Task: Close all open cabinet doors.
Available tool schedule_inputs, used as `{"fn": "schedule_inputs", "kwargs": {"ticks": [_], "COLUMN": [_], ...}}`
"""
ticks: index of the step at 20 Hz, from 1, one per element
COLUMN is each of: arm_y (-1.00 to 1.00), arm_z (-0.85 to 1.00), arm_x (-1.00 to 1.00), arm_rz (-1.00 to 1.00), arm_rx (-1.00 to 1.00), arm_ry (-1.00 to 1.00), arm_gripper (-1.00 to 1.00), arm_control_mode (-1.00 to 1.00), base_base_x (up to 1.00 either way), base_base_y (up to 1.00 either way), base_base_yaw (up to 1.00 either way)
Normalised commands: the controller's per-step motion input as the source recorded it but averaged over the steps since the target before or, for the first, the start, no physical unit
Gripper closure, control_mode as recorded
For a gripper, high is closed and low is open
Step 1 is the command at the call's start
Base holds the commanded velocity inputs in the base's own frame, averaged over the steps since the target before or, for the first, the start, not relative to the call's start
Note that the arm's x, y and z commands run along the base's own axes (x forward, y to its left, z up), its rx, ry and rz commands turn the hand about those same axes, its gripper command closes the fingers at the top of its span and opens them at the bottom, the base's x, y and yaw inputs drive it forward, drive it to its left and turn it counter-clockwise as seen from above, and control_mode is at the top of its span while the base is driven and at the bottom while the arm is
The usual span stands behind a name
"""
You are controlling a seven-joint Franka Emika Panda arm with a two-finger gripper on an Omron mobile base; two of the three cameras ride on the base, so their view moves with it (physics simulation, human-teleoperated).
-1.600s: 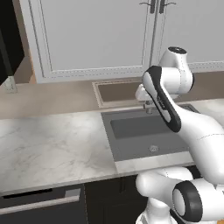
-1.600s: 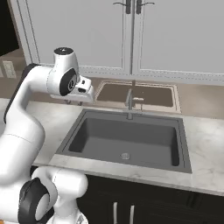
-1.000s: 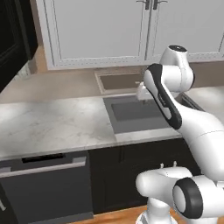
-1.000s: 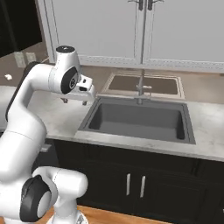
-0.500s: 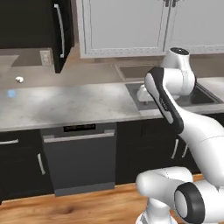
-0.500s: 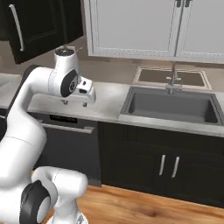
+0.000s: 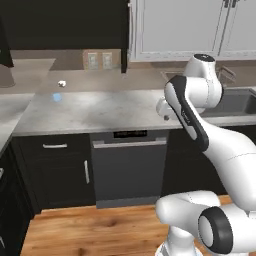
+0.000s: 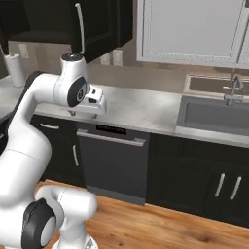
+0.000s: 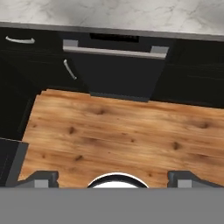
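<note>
An open black cabinet door (image 8: 99,26) hangs in the upper left of the right base view, swung out over the counter with its slim silver bar handle (image 8: 79,26) showing near the top; in the left base view the same door (image 7: 125,35) appears edge-on at top centre, just left of the white wall cabinets (image 7: 175,27). Below it runs the marble counter (image 7: 100,107), with two wall outlets (image 7: 99,60) on the backsplash and a small white object (image 7: 61,83) near the back at left. Under the counter sits a dark dishwasher (image 7: 129,167) with a horizontal silver bar, and to its left a lower black cabinet door (image 7: 65,175) with a short vertical handle, beneath a drawer front (image 7: 55,146). The sink (image 8: 214,116) and faucet (image 8: 233,87) lie to the right in the right base view, and a paper towel roll (image 8: 14,68) stands at the far left. The gripper (image 9: 113,179) points down at the wood floor (image 9: 113,135); its finger tips (image 9: 41,178) stand wide apart at the bottom corners of the hand view, holding nothing. Against the pictures of half a second ago, the whole scene has slid rightward and moved slightly farther away: the base has driven, so the dishwasher now sits mid-frame and the sink has moved to the right edge.
</note>
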Motion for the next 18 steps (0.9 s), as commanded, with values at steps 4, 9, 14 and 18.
{"fn": "schedule_inputs", "kwargs": {"ticks": [4, 9, 14, 18], "arm_y": [0.00, 0.00, 0.00, 0.00], "arm_z": [0.00, 0.00, 0.00, 0.00], "arm_x": [0.00, 0.00, 0.00, 0.00], "arm_rz": [0.00, 0.00, 0.00, 0.00], "arm_rx": [0.00, 0.00, 0.00, 0.00], "arm_ry": [0.00, 0.00, 0.00, 0.00], "arm_gripper": [-1.00, -1.00, -1.00, -1.00], "arm_control_mode": [1.00, 1.00, 1.00, 1.00], "base_base_x": [-0.43, -0.17, 0.08, 0.32], "base_base_y": [0.63, 0.63, 0.52, 0.52], "base_base_yaw": [0.17, 0.12, 0.03, 0.00]}}
